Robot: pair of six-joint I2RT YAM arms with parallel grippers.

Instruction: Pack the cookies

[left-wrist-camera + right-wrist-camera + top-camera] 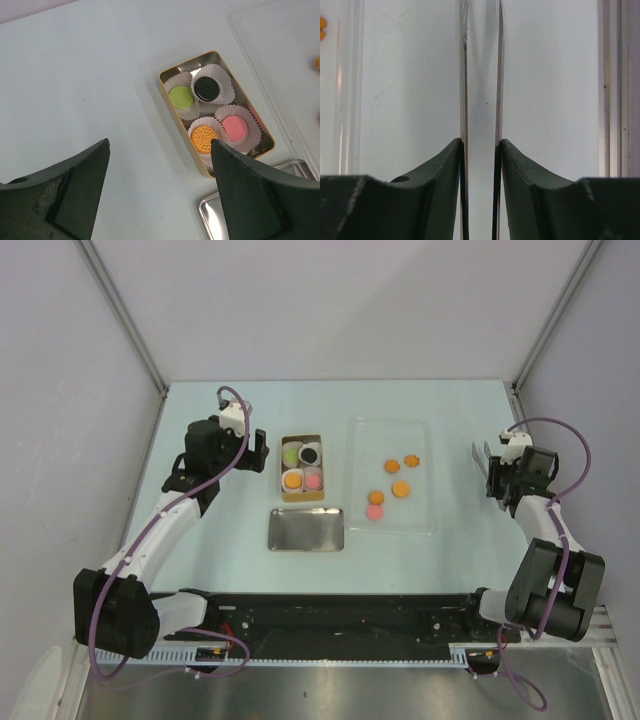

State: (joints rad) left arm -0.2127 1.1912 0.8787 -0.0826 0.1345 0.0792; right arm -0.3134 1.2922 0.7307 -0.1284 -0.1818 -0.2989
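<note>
Top view: four cookies sit in a tin mid-tabletop. Five more lie on a clear tray at its 3 o'clock.

Left wrist: left pincer apart, empty.

Right wrist: right pincer clamped on tweezers.

The left arm is stretching forward from its base at the near edge, with the wrist turning toward the middle of the table. The left gripper is hanging with its jaws spread wide apart. The right arm is reaching forward from its base. The right gripper is pinching metal tongs between its fingers.
</note>
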